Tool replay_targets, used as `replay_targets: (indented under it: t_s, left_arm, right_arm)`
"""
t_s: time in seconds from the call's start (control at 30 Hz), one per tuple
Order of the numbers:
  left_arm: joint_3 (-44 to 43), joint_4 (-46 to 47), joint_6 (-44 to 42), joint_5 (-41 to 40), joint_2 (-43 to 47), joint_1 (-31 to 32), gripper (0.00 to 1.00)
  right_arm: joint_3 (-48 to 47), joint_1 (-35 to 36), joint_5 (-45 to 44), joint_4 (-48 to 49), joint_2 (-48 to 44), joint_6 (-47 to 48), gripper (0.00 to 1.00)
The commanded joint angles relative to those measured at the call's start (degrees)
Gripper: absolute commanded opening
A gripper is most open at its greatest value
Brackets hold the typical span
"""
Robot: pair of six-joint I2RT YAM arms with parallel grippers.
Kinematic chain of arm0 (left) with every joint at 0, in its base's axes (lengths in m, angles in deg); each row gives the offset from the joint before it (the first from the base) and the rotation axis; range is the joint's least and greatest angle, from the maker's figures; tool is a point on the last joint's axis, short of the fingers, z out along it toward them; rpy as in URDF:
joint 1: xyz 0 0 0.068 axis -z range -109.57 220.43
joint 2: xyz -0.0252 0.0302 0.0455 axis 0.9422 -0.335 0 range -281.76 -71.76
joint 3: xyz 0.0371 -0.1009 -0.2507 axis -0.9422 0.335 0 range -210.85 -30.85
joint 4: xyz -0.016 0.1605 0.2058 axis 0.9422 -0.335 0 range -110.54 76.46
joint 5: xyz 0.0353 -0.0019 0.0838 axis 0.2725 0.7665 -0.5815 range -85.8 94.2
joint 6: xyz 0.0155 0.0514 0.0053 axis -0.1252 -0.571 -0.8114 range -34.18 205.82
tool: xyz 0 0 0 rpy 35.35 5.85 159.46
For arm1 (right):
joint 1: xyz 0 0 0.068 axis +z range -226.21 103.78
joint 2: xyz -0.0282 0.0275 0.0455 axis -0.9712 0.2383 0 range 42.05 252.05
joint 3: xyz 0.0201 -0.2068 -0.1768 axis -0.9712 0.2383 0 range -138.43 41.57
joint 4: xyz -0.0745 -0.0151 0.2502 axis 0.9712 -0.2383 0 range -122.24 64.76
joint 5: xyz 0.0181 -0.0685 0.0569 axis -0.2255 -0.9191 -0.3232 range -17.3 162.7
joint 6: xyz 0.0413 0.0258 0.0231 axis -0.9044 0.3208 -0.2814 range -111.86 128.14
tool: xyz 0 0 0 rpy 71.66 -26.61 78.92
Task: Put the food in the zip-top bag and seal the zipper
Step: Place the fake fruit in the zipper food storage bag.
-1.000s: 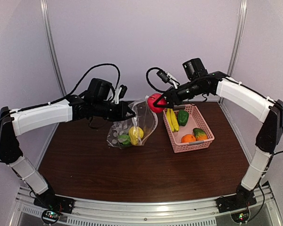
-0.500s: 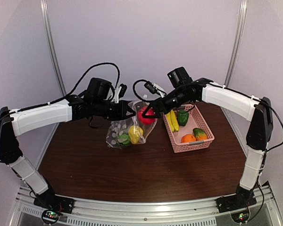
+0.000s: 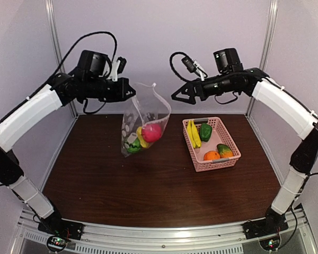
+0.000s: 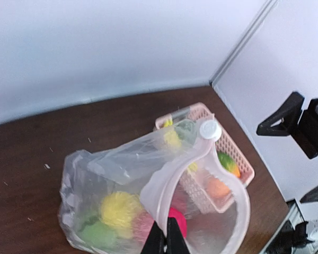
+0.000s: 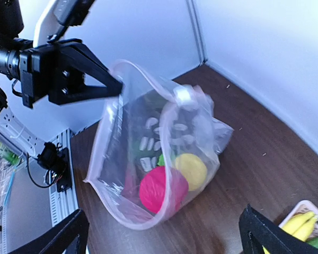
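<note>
The clear zip-top bag (image 3: 146,114) hangs from my left gripper (image 3: 131,93), which is shut on the zipper strip (image 4: 172,180) at the open mouth. The white slider tab (image 4: 210,129) sits at the far end of the strip. Inside the bag lie a red-pink fruit (image 3: 152,132), a yellow ball (image 3: 140,136) and a green piece (image 3: 132,147). My right gripper (image 3: 181,95) is open and empty, raised to the right of the bag's mouth. In the right wrist view the bag (image 5: 148,137) and the red-pink fruit (image 5: 161,188) lie below its spread fingers.
The pink latticed basket (image 3: 218,165) stands right of the bag on the brown table. It holds a yellow banana bunch (image 3: 192,133), a green pepper (image 3: 205,131), an orange (image 3: 211,155) and an orange-green piece (image 3: 224,151). Walls stand close behind.
My right gripper carried the red-pink fruit into the bag's mouth, let it go and drew back up and right. My left arm lifted the bag higher.
</note>
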Motion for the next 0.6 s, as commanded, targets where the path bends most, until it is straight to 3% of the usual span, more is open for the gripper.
replay_targets:
  t_s: [0.0,0.1,0.17,0.23,0.3,0.37,0.57]
  left_arm:
    - [-6.0,-7.0,-7.6,-8.7,5.4,-1.0,0.0]
    - [-12.0,-17.6,-9.2,-4.6,-0.5,-0.6,0.0]
    - [-17.2,-25.3,-11.4,-10.8,-1.5,-0.2,0.0]
    - [-13.9,-23.9,-13.5,-11.1,0.1,-0.8,0.0]
    - [-17.4,-26.7,-13.6,-6.6,-1.0,-0.8,0.0]
    - [-17.6,-27.0,-13.1,-9.2,-0.3,-0.8,0.0]
    - [-3.6,-16.4,-11.5,-10.6,7.2,-0.8,0.0]
  right_arm:
    - [4.5,-4.0,-2.9,3.9,-7.3,0.6,1.0]
    - [9.2,-4.4,-5.2,4.0,-9.3,2.9,1.0]
    - [11.8,-4.5,-5.7,4.4,-10.5,3.7,1.0]
    - [13.9,-4.6,-6.5,4.7,-11.3,4.2,1.0]
    - [13.5,-4.8,-6.9,4.1,-11.1,4.3,1.0]
    - [12.9,-5.0,-6.9,3.4,-11.0,4.7,1.0]
    - [14.8,-6.8,-10.2,2.6,-10.9,6.4,1.0]
